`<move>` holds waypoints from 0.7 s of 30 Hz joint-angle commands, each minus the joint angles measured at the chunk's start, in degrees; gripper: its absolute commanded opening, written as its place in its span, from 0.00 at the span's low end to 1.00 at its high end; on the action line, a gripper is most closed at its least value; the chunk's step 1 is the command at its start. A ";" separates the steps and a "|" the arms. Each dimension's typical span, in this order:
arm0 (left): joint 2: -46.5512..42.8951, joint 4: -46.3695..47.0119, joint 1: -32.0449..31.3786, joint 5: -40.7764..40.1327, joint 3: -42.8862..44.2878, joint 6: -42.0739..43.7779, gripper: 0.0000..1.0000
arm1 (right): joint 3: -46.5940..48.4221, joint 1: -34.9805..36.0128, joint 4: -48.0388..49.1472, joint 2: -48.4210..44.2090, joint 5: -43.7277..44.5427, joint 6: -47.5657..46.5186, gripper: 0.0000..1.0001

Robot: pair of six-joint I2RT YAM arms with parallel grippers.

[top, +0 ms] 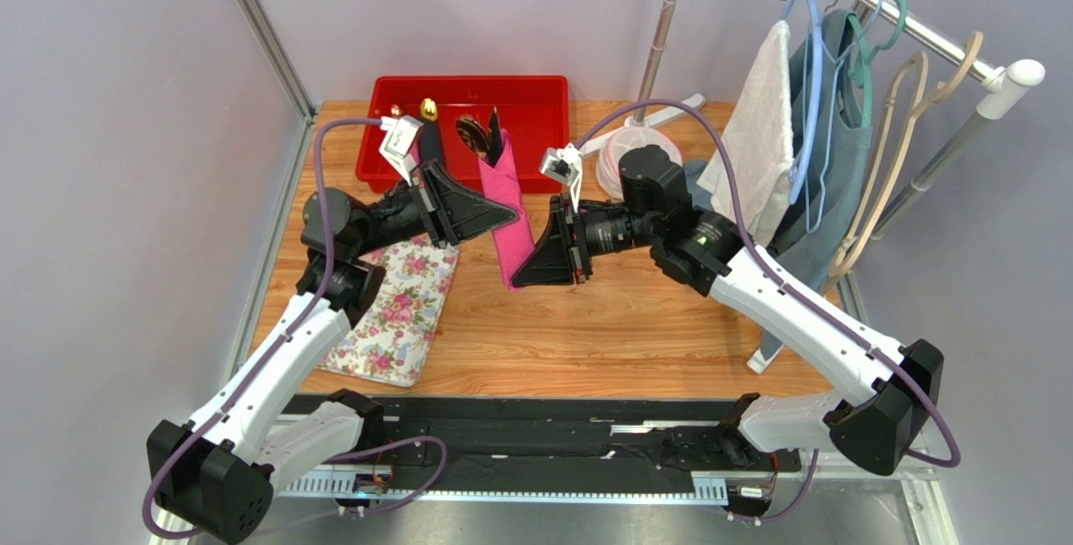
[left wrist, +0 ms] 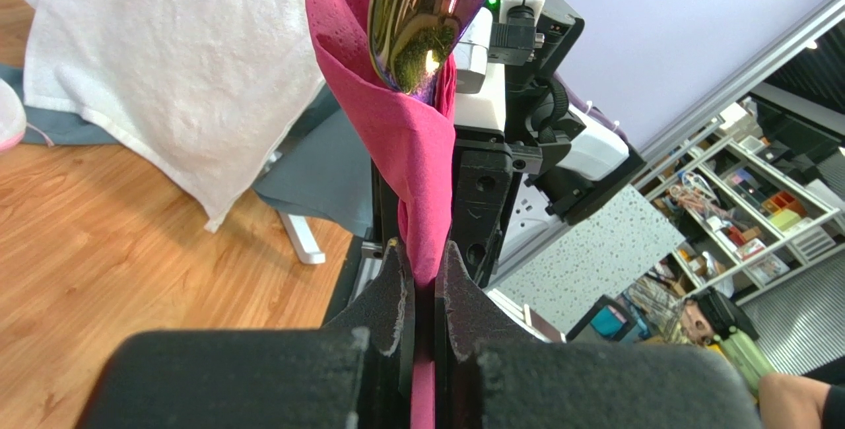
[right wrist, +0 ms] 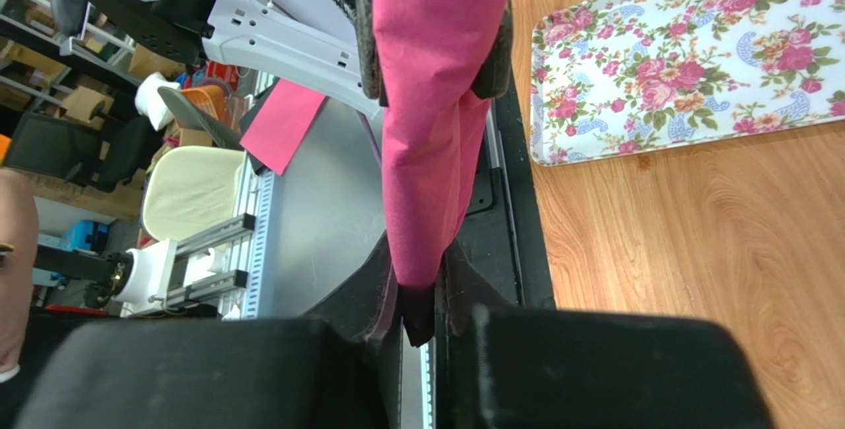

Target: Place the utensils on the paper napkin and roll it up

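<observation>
Jaws of both arms are clamped on the rolled paper napkin [top: 510, 224], the left's higher up and the right's at its lower tip, holding it clear of the counter [top: 630, 331], apparently so the utensils [left wrist: 422, 23] poking from its top cannot slip out.

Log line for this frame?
paper napkin: rolled around utensils; left gripper: shut on napkin; right gripper: shut on napkin
</observation>
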 commanded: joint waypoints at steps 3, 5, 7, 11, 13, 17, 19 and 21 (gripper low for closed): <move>-0.37 3.58 0.44 -2.17 2.86 0.84 0.00 | 0.33 0.16 -0.73 -1.80 -2.52 0.41 0.51; -0.37 3.58 0.44 -1.99 2.69 1.02 0.00 | 2.60 -0.01 -5.63 -1.71 0.38 -2.12 0.69; -0.46 3.49 0.44 -1.64 2.34 1.11 0.00 | 4.97 -1.06 -8.03 -1.36 1.44 -3.37 0.70; -0.46 3.49 0.44 -1.20 1.37 1.11 0.00 | 8.23 -3.96 -9.00 -0.92 1.79 -3.46 0.70; -0.46 3.67 0.44 -1.02 1.02 1.02 0.00 | 9.64 -4.41 -8.92 -0.22 2.14 -3.29 0.69; -0.37 4.02 0.44 -1.20 0.84 0.84 0.00 | 11.32 -4.41 -5.68 1.28 1.62 -1.71 0.66; -0.20 4.02 0.35 -1.02 1.01 0.58 0.00 | 11.40 -4.50 -4.18 1.98 1.18 -0.04 0.64; -0.28 3.93 0.26 -1.02 1.02 0.58 0.00 | 11.40 -4.50 -1.72 3.03 0.57 0.93 0.62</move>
